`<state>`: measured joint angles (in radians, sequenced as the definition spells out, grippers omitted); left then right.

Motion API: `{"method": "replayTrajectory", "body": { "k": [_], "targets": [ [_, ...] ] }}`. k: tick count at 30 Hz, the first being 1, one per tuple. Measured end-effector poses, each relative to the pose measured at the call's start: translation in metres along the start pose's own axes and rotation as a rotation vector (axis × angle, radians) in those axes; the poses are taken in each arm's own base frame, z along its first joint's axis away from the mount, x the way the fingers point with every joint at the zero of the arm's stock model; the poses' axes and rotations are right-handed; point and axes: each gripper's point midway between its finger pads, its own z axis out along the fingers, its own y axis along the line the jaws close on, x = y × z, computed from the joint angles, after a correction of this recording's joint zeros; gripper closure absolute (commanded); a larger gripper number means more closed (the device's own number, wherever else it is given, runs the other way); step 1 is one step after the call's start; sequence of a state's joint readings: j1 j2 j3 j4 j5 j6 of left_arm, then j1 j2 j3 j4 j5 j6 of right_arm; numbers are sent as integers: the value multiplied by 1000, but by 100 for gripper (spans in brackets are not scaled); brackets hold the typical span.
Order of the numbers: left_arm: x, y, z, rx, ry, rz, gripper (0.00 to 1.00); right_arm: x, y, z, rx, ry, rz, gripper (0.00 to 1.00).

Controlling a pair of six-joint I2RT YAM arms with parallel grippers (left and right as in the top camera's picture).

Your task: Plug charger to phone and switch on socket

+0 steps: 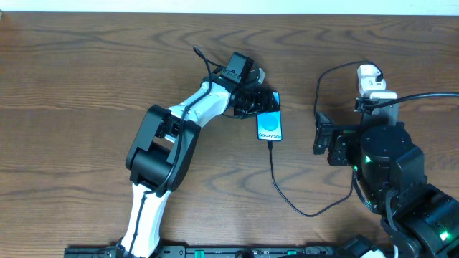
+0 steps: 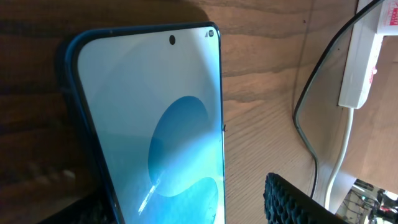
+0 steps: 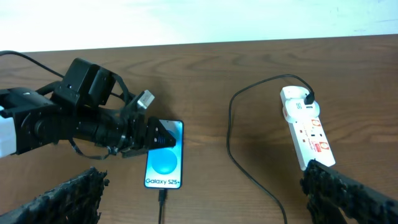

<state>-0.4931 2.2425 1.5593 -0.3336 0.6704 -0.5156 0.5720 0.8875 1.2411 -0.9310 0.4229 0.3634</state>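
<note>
L claw (image 1: 259,100) sat part-open astride phone (image 1: 270,123) top, not clamped; prob to steady it. The cable (image 1: 276,179) sat in phone's bottom port. R claw (image 1: 320,135) wide open, empty, right of phone by socket (image 3: 305,127), for switch.

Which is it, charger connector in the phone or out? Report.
In, apparently. The black connector sits tight against the bottom edge of the phone, and its cable trails away across the table. The port itself is too small to see.
</note>
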Motion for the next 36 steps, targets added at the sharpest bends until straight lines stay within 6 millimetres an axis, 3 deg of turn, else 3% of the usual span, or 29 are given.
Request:
{"method": "replayTrajectory", "body": {
  "k": [10,24,36],
  "targets": [
    [-1,2,-1,-17,-9,0,32,2,2,0,-11,8,-2,1],
    [-7,8,-5,-57,-39,-3,32,9,21,-2,-124,50,-1,1],
    [-30,52,-44,-123,-92,-105,32,10,23,-2,-135,57,-2,1]
  ]
}}
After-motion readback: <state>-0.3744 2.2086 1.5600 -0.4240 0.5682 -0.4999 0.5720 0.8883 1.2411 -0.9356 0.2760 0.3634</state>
